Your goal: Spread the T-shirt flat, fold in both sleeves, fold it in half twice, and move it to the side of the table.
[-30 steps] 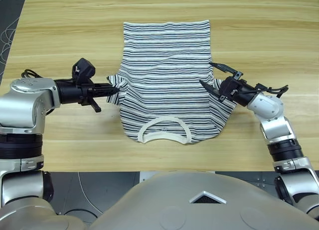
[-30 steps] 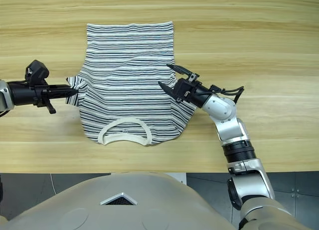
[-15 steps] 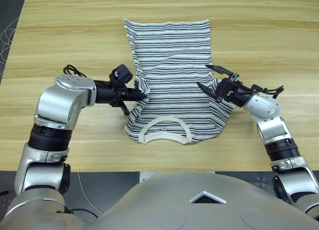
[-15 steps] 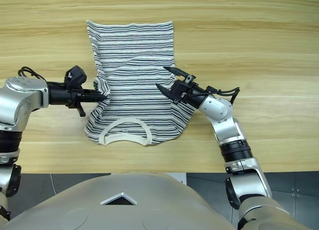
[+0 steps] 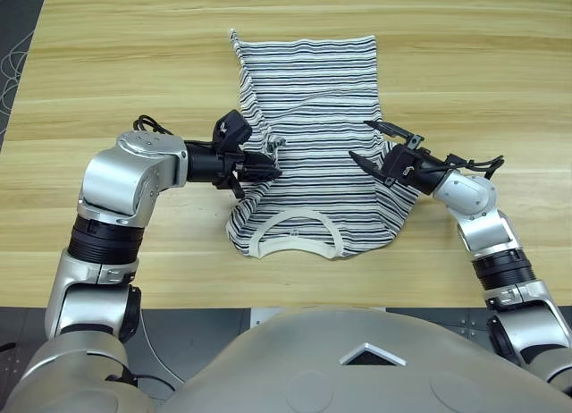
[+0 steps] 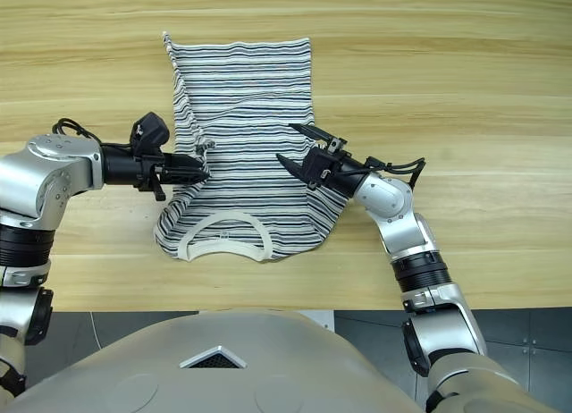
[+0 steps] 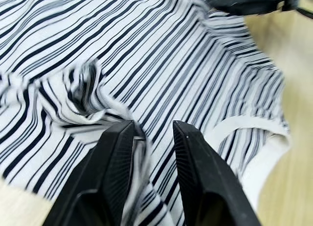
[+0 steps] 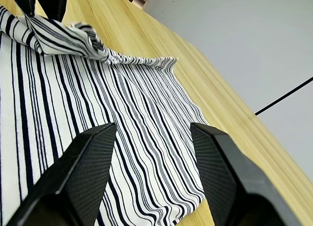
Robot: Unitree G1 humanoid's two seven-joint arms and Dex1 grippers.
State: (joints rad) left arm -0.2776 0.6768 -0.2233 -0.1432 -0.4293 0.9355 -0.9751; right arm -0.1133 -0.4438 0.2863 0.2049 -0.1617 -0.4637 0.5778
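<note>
T-shirt point(image 5: 313, 91) lies collar-near on the tabletop point(image 5: 474, 55), its left sleeve point(image 5: 278, 146) being released by the left gripper point(image 5: 273, 169) over the chest (evidently to fold it inward); the right gripper point(image 5: 360, 139) hovers part open above the right side, likely placed for its sleeve.

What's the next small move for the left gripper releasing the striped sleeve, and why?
Probably finish the release: the left gripper is part open, releasing the left sleeve, bunched over the body of the black-and-white striped T-shirt, while the right gripper hangs open near the unfolded right sleeve.
</note>
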